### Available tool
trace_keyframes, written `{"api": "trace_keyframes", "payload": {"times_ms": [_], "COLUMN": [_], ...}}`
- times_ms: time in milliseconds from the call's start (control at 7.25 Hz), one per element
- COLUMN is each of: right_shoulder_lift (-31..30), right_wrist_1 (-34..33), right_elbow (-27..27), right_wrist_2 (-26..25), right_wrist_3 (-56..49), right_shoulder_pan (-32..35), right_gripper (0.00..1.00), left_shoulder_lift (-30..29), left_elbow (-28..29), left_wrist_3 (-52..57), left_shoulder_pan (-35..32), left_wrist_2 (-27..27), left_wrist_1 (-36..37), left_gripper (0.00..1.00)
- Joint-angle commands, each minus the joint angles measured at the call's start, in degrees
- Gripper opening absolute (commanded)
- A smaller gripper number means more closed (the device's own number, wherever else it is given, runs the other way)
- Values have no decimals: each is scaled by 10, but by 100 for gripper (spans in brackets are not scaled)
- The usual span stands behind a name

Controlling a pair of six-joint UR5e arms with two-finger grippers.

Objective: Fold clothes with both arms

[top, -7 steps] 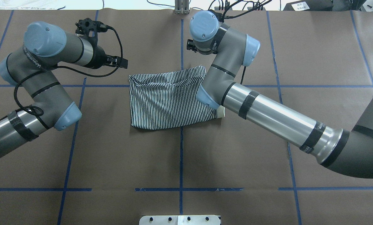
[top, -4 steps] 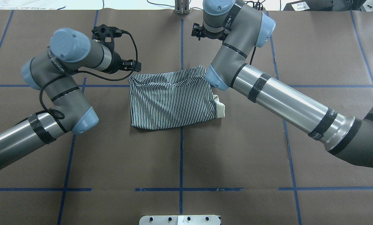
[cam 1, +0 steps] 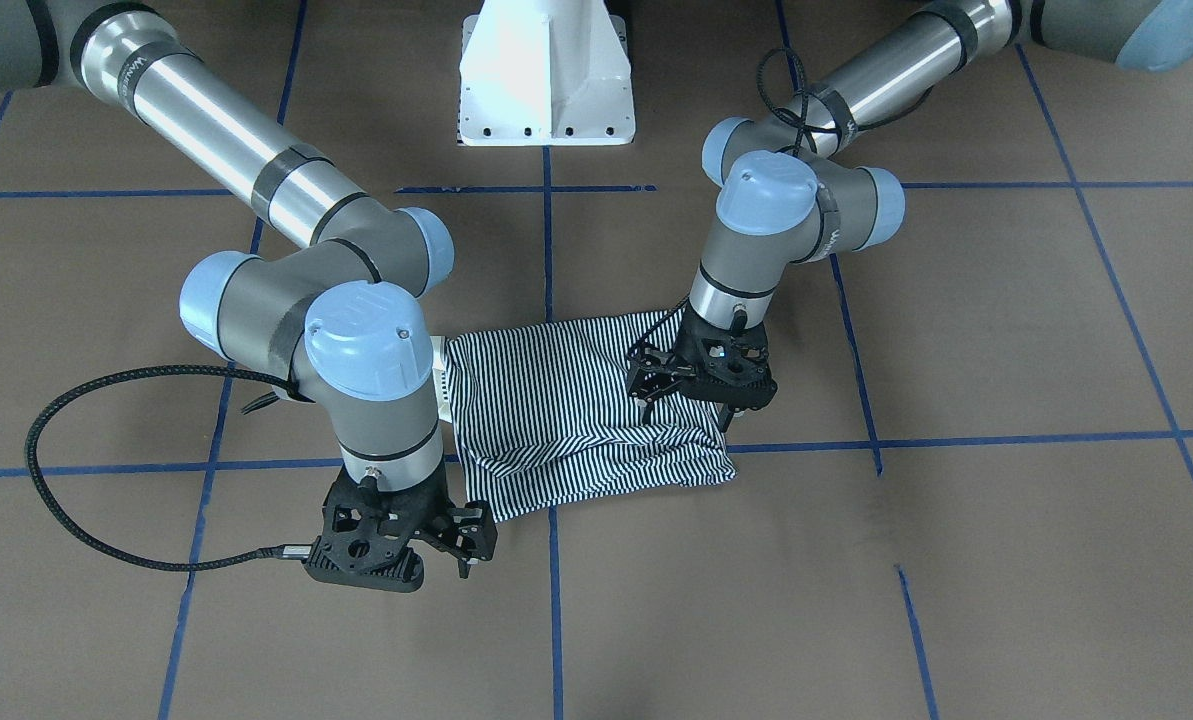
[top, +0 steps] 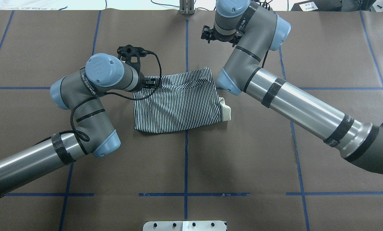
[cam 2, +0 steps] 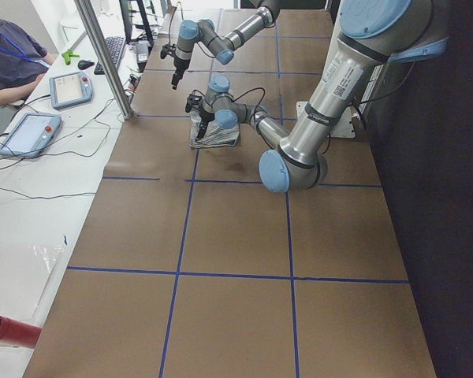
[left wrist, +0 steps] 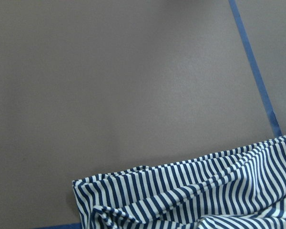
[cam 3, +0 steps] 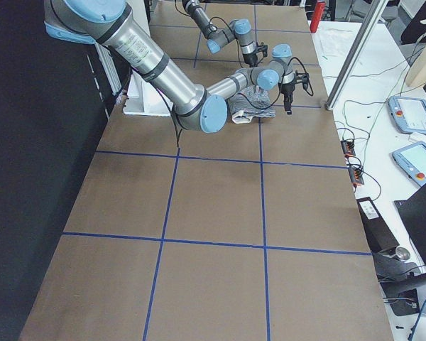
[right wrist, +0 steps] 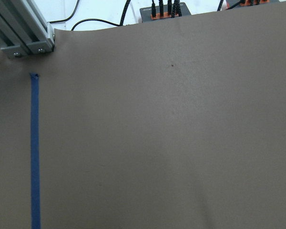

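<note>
Navy-and-white striped polo shirt point(top: 178, 106) folded into compact rectangle mid brown-paper counter point(top: 242, 160), cream collar point(top: 226, 112) peeking right. Black left claw point(cam 1: 686, 410) spread wide over far-left corner, empty; black right claw point(cam 1: 471, 545) likewise wide, clear beyond far-right corner. Seemingly one more fold left.

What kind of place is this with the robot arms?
Most likely a robotics lab: a left arm and right arm reach over a paper-covered table marked with a blue tape grid, and control tablets and cables lie on the bench beside it.
</note>
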Motion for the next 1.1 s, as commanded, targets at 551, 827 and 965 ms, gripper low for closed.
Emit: {"api": "trace_keyframes", "payload": {"times_ms": [551,827,965], "right_shoulder_lift": [-5,-9,-11], "right_wrist_1": [0,1,2], "right_elbow": [1,1,1], "right_wrist_2": [-1,-1,-1], "right_wrist_3": [1,1,0], "right_shoulder_pan": [0,0,0], "right_gripper": [100,100,100], "left_shoulder_lift": [-8,-12,-12], "left_elbow": [57,78,80], "left_wrist_3": [28,46,69], "left_shoulder_pan": [1,-26,-46], "left_wrist_2": [39,40,39], "left_wrist_1": [-1,-6,-5], "left_gripper": [100,100,100]}}
